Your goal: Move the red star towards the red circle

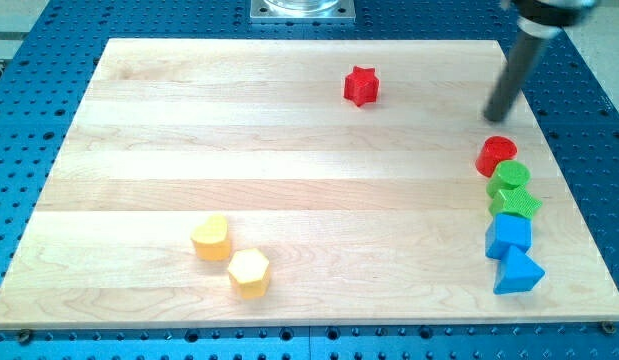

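The red star (361, 86) sits alone near the view's top, a little right of centre on the wooden board (289, 180), well apart from the red circle (497, 154), which heads a column of blocks along the view's right edge: green circle (511, 177), green star (517, 204), blue cube (509, 234), blue triangle (517, 271). My tip (495, 117) is bare, with nothing to clench and touching no block, just above the red circle and far right of the star. The star looks light, rigid and likely to slide or spin easily; I judge pushing it squarely on its left face, through its middle, would work best
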You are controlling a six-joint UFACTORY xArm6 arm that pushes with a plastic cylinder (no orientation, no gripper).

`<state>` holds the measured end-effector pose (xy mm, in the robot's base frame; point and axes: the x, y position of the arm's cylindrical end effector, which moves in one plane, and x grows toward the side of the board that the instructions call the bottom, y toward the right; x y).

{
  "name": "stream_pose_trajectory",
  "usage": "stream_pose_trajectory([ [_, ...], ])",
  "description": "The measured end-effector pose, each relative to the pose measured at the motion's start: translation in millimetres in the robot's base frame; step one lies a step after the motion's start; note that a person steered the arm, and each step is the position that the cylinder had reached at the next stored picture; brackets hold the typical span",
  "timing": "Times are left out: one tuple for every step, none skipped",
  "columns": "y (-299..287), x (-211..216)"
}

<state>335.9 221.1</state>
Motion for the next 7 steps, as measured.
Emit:
stream_pose_trajectory([
  [-134.9,48.8],
  [-227.6,24.3],
  [-234.0,-27.8],
  [-175.7,-32.1],
  [-82.5,-4.2],
  [-60.0,5.0],
  [-86.1,-41.3],
])
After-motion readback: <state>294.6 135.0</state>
